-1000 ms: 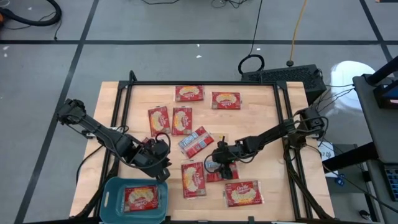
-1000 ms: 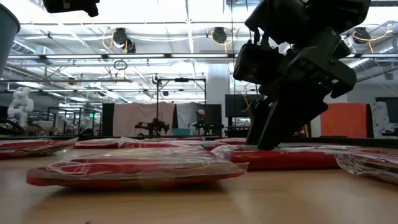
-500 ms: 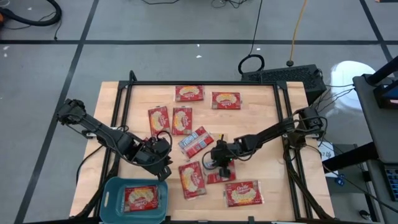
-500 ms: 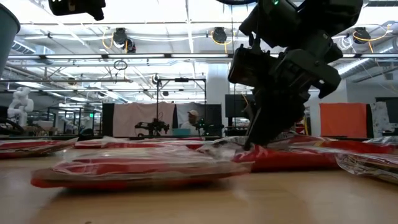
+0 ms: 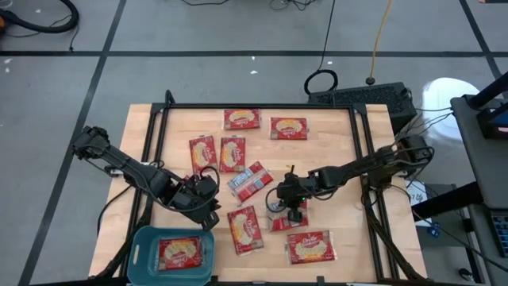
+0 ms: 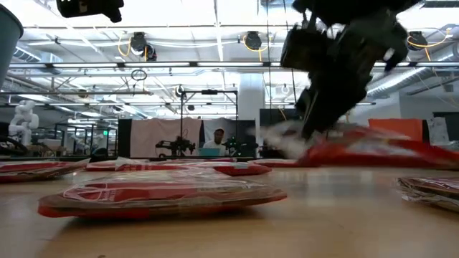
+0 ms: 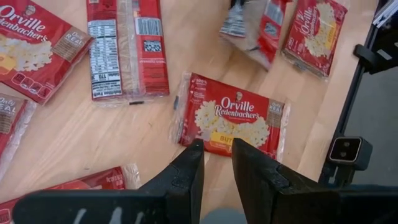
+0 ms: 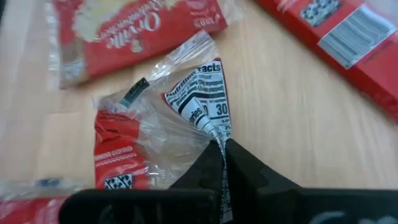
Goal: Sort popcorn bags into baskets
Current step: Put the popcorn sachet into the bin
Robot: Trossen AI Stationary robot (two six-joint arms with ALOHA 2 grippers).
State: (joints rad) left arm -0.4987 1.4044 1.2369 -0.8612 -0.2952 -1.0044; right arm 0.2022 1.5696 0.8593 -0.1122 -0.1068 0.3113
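Several red popcorn bags lie flat on the wooden table, among them one (image 5: 246,229) near the front and one blue-white side up (image 5: 250,181). The teal basket (image 5: 139,246) stands at the near left corner with one bag (image 5: 178,253) inside. My right gripper (image 5: 290,200) is shut on a bag (image 5: 282,221) at the table's middle, raised from the wood in the low view (image 6: 373,152). My left gripper (image 5: 208,208) hovers above the basket's far right corner, its fingers (image 7: 217,149) a little apart with nothing between them. My right gripper pinches the printed back of the bag (image 8: 208,127), at the nutrition label, between its two fingertips. The fingers slant down from the table's right side. That part is lifted and the wrapper crumples toward the fingers; the rest of the bag (image 8: 118,155) hangs below.
Two bags (image 5: 242,119) (image 5: 288,128) lie at the far edge, two more (image 5: 202,152) (image 5: 232,153) left of the middle, another (image 5: 310,247) at the near right. A black frame rail (image 5: 361,159) runs along each table side. Bare wood shows at the right.
My right gripper has shut on the bag's wrapper and risen almost straight up. The bag's gripped part has come up off the table; in the low view the bag now hangs above the wood where it lay flat before.
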